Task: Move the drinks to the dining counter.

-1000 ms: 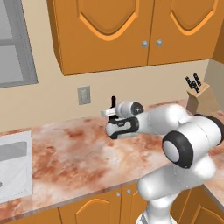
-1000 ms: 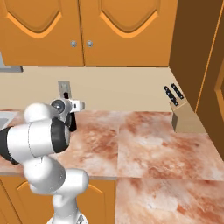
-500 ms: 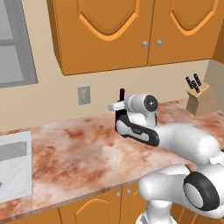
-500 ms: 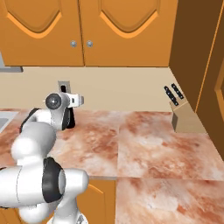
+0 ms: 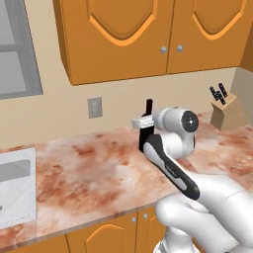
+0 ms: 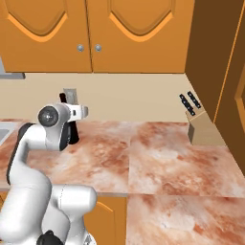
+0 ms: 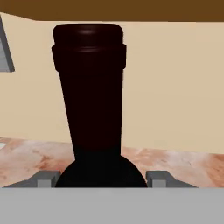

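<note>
A slim black bottle point(image 7: 91, 105) with a narrow neck stands upright between my fingertips point(image 7: 157, 178), filling the middle of the hand view. My gripper point(image 5: 144, 134) is shut on the bottle's body point(image 5: 144, 142), and the neck point(image 5: 149, 106) rises above the white hand. From the right, the bottle point(image 6: 72, 134) shows beside the hand, with the gripper point(image 6: 72, 125) around it, near the back wall over the marble counter point(image 5: 89, 173). I cannot tell whether its base touches the counter. The dining counter is out of view.
A wooden knife block point(image 5: 226, 107) point(image 6: 202, 128) stands at the counter's right end by the wall. A sink point(image 5: 15, 190) lies at the left. A wall outlet point(image 5: 95, 107) is behind the bottle. Orange wall cabinets point(image 5: 148, 34) hang overhead, and a tall cabinet point(image 6: 215, 57) closes the right side.
The hand has carried the black bottle out from the back wall toward my base, away from the outlet. The arm's elbow has swung lower and forward.
</note>
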Robot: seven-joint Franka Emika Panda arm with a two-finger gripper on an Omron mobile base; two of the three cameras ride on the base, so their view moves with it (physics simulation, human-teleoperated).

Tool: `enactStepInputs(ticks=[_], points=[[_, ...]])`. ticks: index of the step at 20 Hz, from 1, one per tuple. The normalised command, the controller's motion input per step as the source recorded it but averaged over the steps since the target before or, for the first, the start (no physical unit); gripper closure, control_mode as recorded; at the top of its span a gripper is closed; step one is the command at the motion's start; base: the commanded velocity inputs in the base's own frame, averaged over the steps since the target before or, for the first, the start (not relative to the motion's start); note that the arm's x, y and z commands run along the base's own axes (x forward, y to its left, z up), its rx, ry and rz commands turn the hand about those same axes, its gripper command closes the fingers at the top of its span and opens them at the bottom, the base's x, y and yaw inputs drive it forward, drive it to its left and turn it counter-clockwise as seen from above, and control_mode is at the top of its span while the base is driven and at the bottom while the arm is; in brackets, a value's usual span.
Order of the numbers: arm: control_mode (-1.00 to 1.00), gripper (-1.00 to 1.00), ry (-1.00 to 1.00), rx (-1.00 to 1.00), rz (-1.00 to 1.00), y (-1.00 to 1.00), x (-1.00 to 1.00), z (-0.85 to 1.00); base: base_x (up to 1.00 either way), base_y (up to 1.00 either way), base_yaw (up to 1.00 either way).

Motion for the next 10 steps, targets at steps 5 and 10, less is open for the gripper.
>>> enactStepInputs(ticks=[5,10], points=[[-1.0,1.0,0.0,0.0,0.0,-0.11,-0.61,0.49,0.0,0.0,0.0],[-1.0,1.0,0.01,0.0,0.0,-0.21,-0.76,0.56,0.0,0.0,0.0]])
